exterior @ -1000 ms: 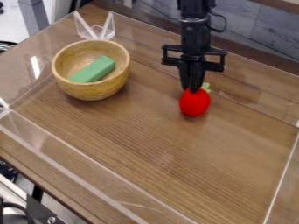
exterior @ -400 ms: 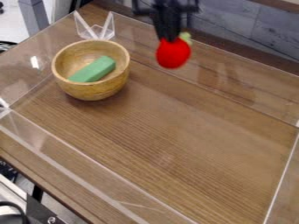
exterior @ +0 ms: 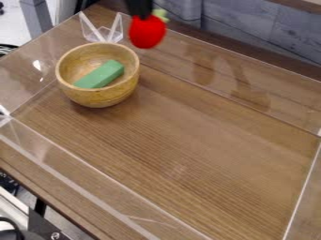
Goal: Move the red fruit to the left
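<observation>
While the arm reaches in from the far side, these things show:
Pincer point(exterior: 148, 16): closed down on the red fruit, with no wide spread between its sides; a dark, blurred shape at the far edge of the view.
Held: the red fruit point(exterior: 146, 35), gripped at its top and hanging below the pincer.
Fruit's place: at the far side of the table point(exterior: 189, 141), to the right of the bowl point(exterior: 78, 79) and a little farther off than it, outside its rim.
Fruit's look: bright red and rounded, with a pale green bit point(exterior: 160, 16) beside its top, on the right.
Bowl: wooden, round, on the left part of the table.
In the bowl: a green block point(exterior: 99, 75), lying at a slant against the right part of the inside.
Beyond the bowl: a clear, pointed thing point(exterior: 104, 30), left of the fruit; its outline is faint and its kind is hard to make out.
Near left corner: dark cables point(exterior: 22, 211) off the table's edge, partly cut off by the view.
Cut off: most of the arm, above the far edge of the view.
Hard to make out: the pincer's tips, dark and smeared where they meet the fruit; whether the fruit clears the table cannot be told for sure.
</observation>
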Available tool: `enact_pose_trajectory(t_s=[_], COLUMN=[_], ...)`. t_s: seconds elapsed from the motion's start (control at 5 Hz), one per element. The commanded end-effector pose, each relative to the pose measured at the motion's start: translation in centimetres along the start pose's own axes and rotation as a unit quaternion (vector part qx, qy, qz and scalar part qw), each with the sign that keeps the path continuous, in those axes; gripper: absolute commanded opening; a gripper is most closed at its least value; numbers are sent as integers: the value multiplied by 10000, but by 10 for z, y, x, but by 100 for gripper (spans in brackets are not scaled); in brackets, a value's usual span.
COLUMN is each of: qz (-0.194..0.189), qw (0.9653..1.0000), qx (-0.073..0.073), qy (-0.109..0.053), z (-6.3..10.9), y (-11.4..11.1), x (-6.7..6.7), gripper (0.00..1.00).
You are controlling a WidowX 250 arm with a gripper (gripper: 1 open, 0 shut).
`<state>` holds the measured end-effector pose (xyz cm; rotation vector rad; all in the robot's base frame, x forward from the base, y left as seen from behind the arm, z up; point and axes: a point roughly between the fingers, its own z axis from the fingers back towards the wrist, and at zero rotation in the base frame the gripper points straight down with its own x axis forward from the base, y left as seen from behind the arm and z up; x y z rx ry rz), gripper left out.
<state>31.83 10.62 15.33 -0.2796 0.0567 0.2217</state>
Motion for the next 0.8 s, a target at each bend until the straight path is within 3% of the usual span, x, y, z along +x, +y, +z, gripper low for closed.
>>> enact_pose_trajectory(t_s=[0.0, 0.2, 0.6], qz=[15, 154, 297], qw=[9991, 9988, 9986], qx=[176, 263, 341], qy=[-396, -375, -276], z=[24, 18, 0], y=[18, 40, 62], x=[1, 5, 12], gripper=[0, 0, 0])
